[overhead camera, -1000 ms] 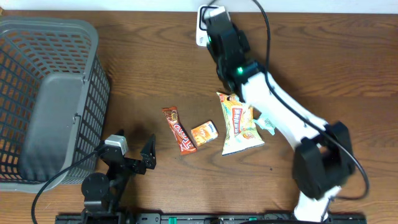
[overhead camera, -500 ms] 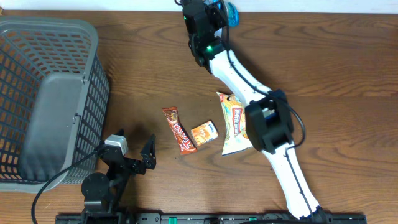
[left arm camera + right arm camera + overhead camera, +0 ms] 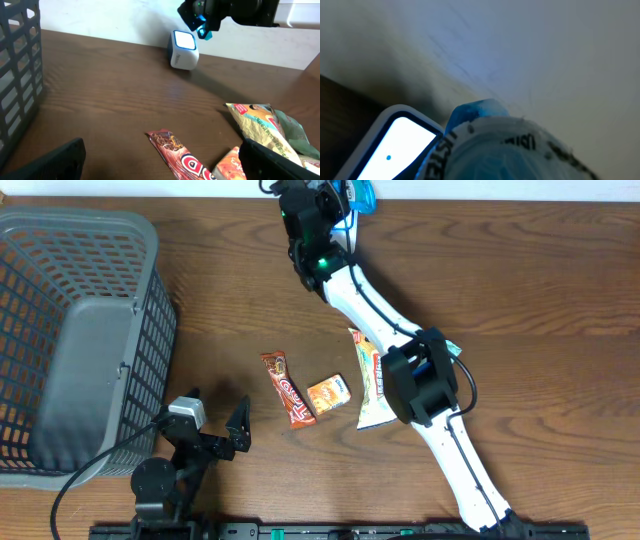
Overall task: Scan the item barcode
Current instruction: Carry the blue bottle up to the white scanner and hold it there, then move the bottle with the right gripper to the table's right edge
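At the left edge of the overhead frame, the grey mesh basket is sitting with only its solid grey floor showing inside. Mid-frame on the brown table, three snacks are lying loose: a chocolate bar, a small orange packet just to its right, and a yellow snack bag whose right side is lying under the right arm's elbow.

Change vs. one second ago: the right arm is swinging toward the upper edge. Its wrist is now sitting further up and left. The elbow, then at lower right, is now covering part of the snack bag. The scanner, partly visible then at top centre, is still partly visible beside the wrist in the overhead view. The loose snacks, basket and left arm are holding position.

The right gripper is pinching the blue bottle at top centre of the overhead frame. In the left wrist view it is hanging just above and right of the scanner, a white cube with its face glowing.

In the right wrist view the bottle is filling the lower right, pale blue with black lettering only partly readable. No barcode can be made out. The scanner's lit window is glowing at lower left, just beside it.

The left gripper is resting at lower left of the overhead frame, jaws spread wide.
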You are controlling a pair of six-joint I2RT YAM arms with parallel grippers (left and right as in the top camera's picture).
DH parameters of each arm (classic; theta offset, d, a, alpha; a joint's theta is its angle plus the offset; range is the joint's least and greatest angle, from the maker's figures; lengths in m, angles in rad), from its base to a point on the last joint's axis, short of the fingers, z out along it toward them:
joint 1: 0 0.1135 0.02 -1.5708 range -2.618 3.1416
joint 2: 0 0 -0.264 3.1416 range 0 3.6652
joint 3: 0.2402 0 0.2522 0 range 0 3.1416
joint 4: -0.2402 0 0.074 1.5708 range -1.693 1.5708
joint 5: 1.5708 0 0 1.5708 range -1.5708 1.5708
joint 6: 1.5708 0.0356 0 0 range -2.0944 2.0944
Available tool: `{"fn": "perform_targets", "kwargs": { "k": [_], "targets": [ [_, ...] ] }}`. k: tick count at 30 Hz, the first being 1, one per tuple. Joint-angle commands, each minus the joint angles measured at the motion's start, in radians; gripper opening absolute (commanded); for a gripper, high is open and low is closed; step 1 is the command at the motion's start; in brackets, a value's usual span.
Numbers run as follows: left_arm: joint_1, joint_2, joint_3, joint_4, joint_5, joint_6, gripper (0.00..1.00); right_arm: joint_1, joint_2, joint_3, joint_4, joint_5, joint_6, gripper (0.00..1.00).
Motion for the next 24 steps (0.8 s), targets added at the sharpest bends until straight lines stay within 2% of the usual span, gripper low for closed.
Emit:
{"fn": "perform_targets", "kwargs": {
  "k": [1,5,14,18,21,24],
  "targets": [
    [0.002,-0.001,-0.015,-0.029,-0.002,0.017,0.98,0.008,-0.019,0.050,0.003,0.075,-0.048,0.18],
    [0.002,-0.001,-0.015,-0.029,-0.002,0.017,0.98,-0.013,-0.071,0.050,-0.145,0.086,-0.002,0.20],
    [0.002,-0.001,-0.015,-0.029,-0.003,0.017,0.98,-0.175,-0.147,0.050,-0.538,0.160,0.138,0.15],
    [0.002,-0.001,-0.016,-0.029,-0.003,0.017,0.98,-0.292,-0.147,0.039,-0.743,0.134,0.288,0.13],
    [0.002,-0.001,-0.015,-0.029,-0.003,0.017,0.98,-0.388,-0.147,0.018,-0.819,0.094,0.356,0.10],
    [0.002,-0.001,-0.015,-0.029,-0.002,0.017,0.98,-0.488,-0.147,-0.024,-0.842,0.065,0.372,0.12]
  ]
}}
